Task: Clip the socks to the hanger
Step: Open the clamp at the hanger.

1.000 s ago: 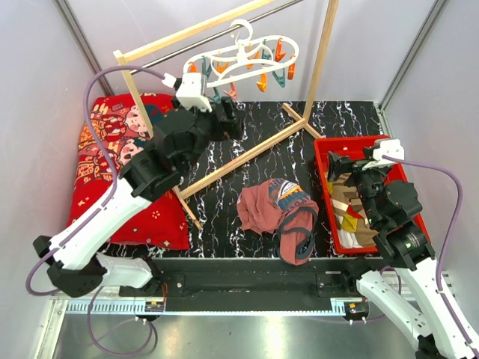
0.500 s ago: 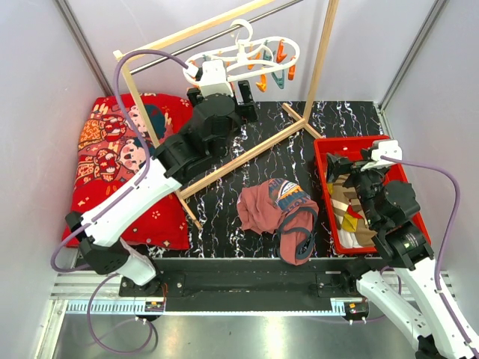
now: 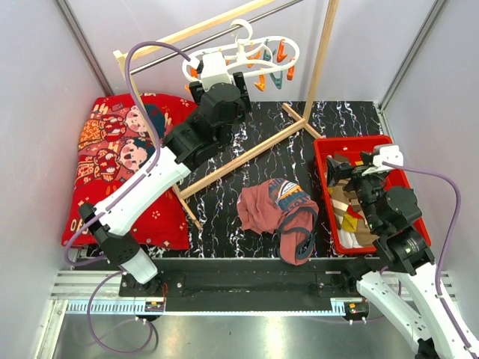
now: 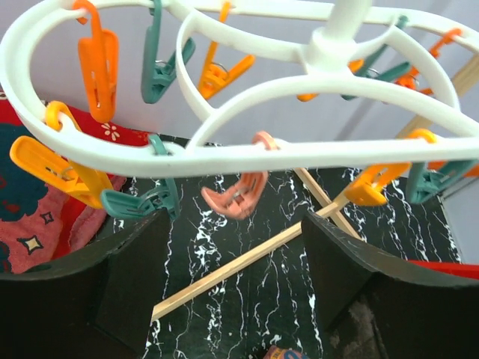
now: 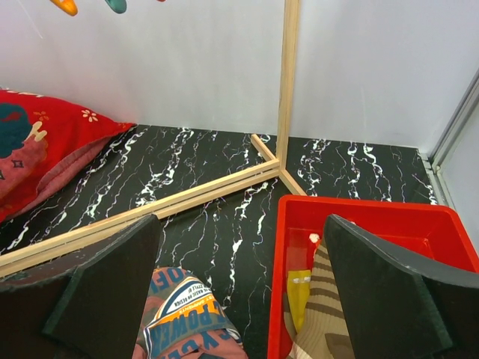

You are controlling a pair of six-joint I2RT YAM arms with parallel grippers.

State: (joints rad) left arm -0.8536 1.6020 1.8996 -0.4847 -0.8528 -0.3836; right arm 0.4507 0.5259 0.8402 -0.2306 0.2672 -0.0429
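Note:
The white oval hanger (image 3: 244,54) hangs by its hook from the rack's rail, with orange and teal pegs along its rings. My left gripper (image 3: 222,84) is raised just under it and stands open. In the left wrist view a pink peg (image 4: 236,196) dangles from the hanger's ring (image 4: 299,152) just above the gap of the left gripper (image 4: 236,250), touching neither finger. The socks (image 3: 352,217), striped (image 5: 323,299) and mustard yellow (image 5: 299,296), lie in the red bin. My right gripper (image 3: 350,176) hovers open over the bin's left end, and the right gripper (image 5: 239,258) holds nothing.
The red bin (image 3: 322,161) sits at the right. A rust-maroon printed garment (image 3: 275,211) lies mid-table. A red cartoon cushion (image 3: 120,153) fills the left. The wooden rack's floor bars (image 3: 239,158) and upright pole (image 3: 320,60) cross the back.
My left arm has moved a little toward the back, staying just beneath the hanger, and its jaws have narrowed a little. The right arm has barely moved.

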